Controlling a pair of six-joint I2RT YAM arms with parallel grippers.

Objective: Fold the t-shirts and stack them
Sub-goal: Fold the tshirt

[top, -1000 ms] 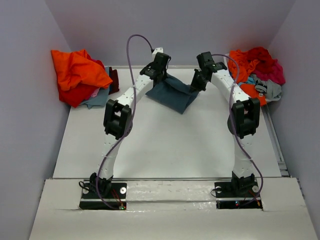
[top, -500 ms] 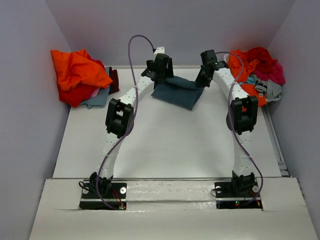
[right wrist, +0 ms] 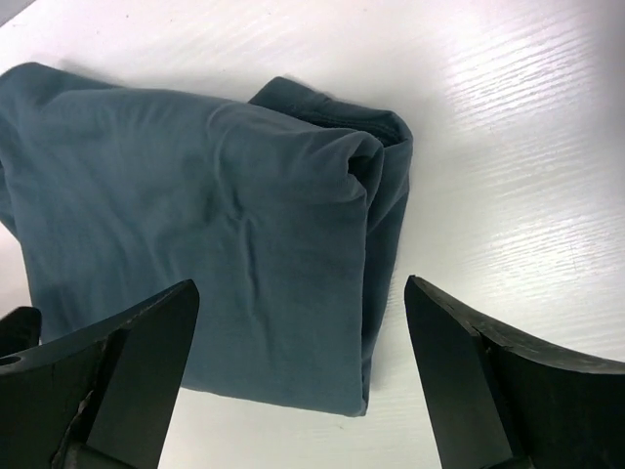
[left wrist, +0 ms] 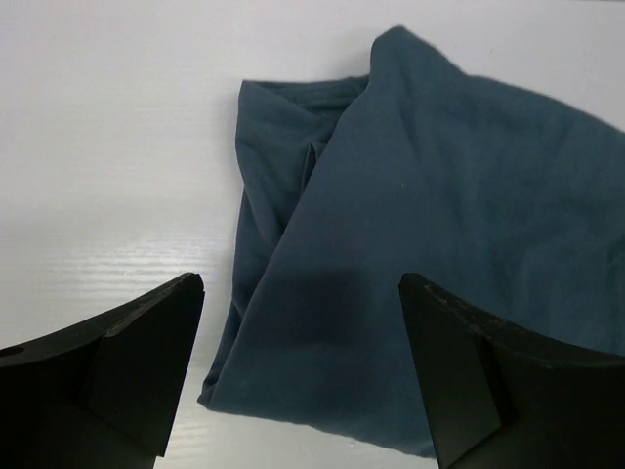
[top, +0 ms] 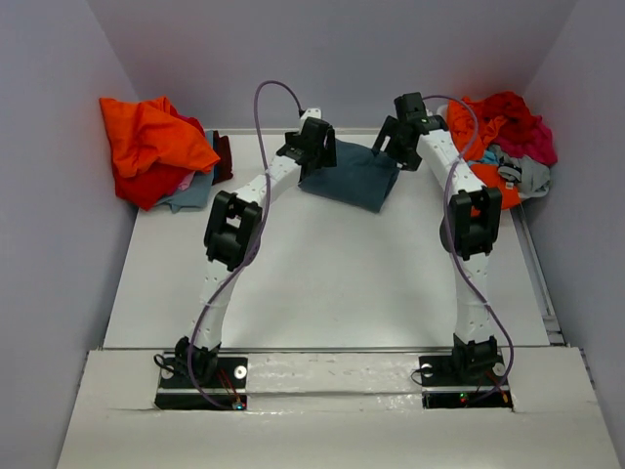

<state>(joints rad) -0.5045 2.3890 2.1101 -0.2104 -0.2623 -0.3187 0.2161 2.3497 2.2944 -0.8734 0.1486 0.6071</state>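
Note:
A dark slate-blue t-shirt (top: 352,176) lies folded on the white table (top: 322,283) at the far middle. My left gripper (top: 314,156) hovers over its left end, jaws open and empty; the left wrist view shows the shirt's (left wrist: 430,234) folded corner between the fingers. My right gripper (top: 398,142) hangs over the shirt's right end, also open and empty. In the right wrist view the shirt's (right wrist: 215,244) layered edge lies below the spread fingers. More t-shirts sit in two heaps: an orange-topped one (top: 146,147) at the far left and a red, orange and magenta one (top: 503,137) at the far right.
Grey walls close in the table on the left, back and right. A raised white ledge (top: 322,376) at the near edge carries both arm bases. Purple cables loop above both arms.
Both grippers have opened and let go of the slate-blue t-shirt, which hung between them a second ago. It has dropped flat onto the table, and both arms have lowered slightly.

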